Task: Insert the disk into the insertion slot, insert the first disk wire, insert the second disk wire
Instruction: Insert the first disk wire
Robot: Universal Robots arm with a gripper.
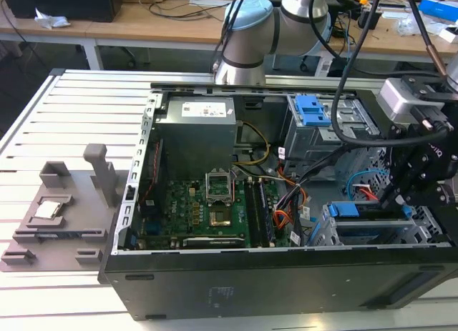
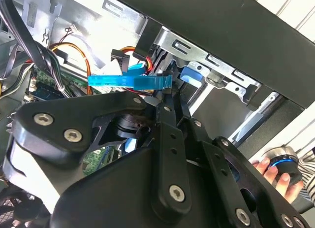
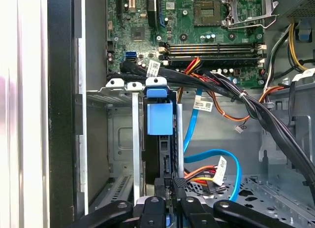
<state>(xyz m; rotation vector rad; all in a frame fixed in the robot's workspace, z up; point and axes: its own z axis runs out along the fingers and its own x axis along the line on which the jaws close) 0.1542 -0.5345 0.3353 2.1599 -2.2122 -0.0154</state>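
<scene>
The disk (image 3: 160,117), edged by its bright blue carrier, stands edge-on inside the insertion slot (image 3: 135,139), a low silver drive cage in the open computer case. In the exterior view the disk (image 1: 345,209) lies in the insertion slot (image 1: 379,234) at the case's near right corner. My gripper (image 1: 395,199) hangs right over it. In both wrist views my gripper (image 3: 172,184) (image 2: 167,90) has its fingers drawn together on the disk's outer end, at the blue carrier rail (image 2: 130,81). A blue cable (image 3: 231,161) and red-orange wires (image 3: 197,175) lie loose beside the cage.
A taller grey cage with a blue latch (image 1: 315,113) stands behind the slot. The motherboard (image 1: 207,209) and power supply (image 1: 197,124) take up the case's left. Black cable bundles (image 3: 256,107) cross beside the cage. A grey fixture (image 1: 61,216) sits on the table. A person's hand (image 2: 275,174) holds a device.
</scene>
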